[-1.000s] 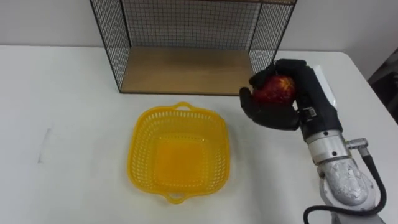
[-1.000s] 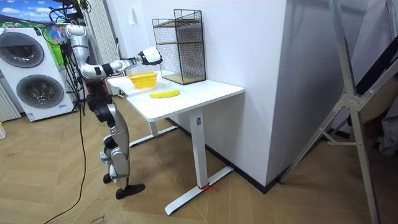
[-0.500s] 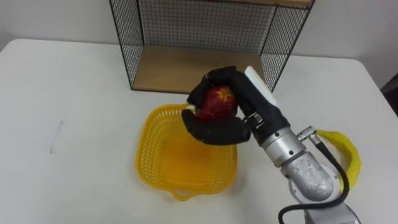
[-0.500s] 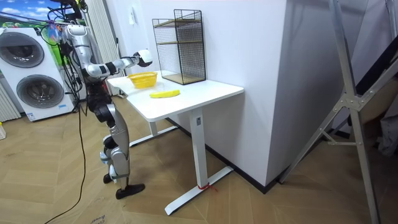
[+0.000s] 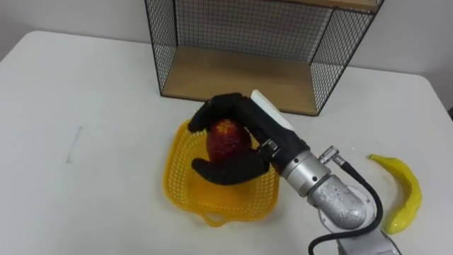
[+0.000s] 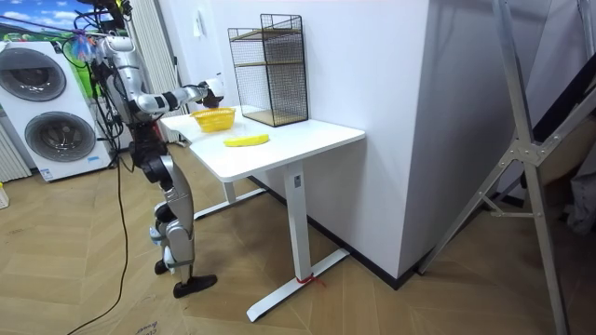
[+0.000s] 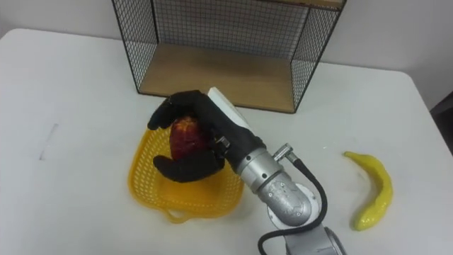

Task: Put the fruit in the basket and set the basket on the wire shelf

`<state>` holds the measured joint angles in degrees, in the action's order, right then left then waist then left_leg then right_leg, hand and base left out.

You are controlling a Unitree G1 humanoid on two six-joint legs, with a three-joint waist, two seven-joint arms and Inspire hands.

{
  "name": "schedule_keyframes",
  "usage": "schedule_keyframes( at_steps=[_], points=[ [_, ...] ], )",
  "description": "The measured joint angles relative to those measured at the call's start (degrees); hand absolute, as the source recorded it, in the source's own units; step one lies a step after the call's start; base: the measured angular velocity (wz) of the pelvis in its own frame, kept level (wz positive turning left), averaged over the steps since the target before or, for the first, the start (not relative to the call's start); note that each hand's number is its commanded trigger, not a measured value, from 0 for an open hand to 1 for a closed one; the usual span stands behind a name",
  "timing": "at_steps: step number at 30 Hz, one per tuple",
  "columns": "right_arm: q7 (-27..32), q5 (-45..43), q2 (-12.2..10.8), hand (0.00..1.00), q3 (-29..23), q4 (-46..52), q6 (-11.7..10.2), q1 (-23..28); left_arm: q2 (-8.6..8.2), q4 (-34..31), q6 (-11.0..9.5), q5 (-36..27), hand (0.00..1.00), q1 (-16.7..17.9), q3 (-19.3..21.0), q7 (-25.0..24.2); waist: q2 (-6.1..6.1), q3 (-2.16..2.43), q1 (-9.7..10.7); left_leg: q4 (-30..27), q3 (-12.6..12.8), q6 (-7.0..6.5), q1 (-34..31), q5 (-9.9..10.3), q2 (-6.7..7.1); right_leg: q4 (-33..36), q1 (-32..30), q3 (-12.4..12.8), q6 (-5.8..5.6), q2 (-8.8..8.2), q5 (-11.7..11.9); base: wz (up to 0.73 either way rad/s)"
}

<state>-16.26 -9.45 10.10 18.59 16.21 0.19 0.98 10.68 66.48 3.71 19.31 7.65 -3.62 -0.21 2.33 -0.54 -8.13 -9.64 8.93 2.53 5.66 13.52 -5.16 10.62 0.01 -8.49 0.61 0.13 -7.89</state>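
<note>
Numbering one each: apple, banana, basket

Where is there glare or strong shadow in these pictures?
Left eye view: none; soft, even light on the table, and the apple stands out against the black right hand. Room view: the wall by the shelf is bright and even, without glare.

Nothing readable from my end, honestly. The basket, the wire shelf and the table are all plain, no labels or numbers. In the room view, the colourful picture above the washing machines is too small to make out any lettering.
</note>
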Motion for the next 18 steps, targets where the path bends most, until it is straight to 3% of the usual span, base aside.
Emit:
schedule_keyframes(
  at_steps=[9,18],
  points=[
    [0.0,-0.1,-0.1,0.0,0.3,-0.4,1.0,-0.8,-0.02,-0.1,0.5,0.0,0.0,-0.4,-0.7,0.0,-0.52,-0.17,0.0,0.0,-0.3,0.0,-0.1,0.0,-0.01,0.0,0.0,-0.2,0.0,0.02,0.0,0.01],
    [0.0,-0.1,0.8,0.0,0.3,-0.5,1.2,-0.8,-0.04,-0.1,1.0,0.0,0.0,-0.6,-1.1,0.0,-1.44,0.13,0.2,0.0,-0.3,0.0,0.0,0.0,-0.02,0.1,0.1,-0.1,0.01,0.03,0.0,0.0]
  ],
)
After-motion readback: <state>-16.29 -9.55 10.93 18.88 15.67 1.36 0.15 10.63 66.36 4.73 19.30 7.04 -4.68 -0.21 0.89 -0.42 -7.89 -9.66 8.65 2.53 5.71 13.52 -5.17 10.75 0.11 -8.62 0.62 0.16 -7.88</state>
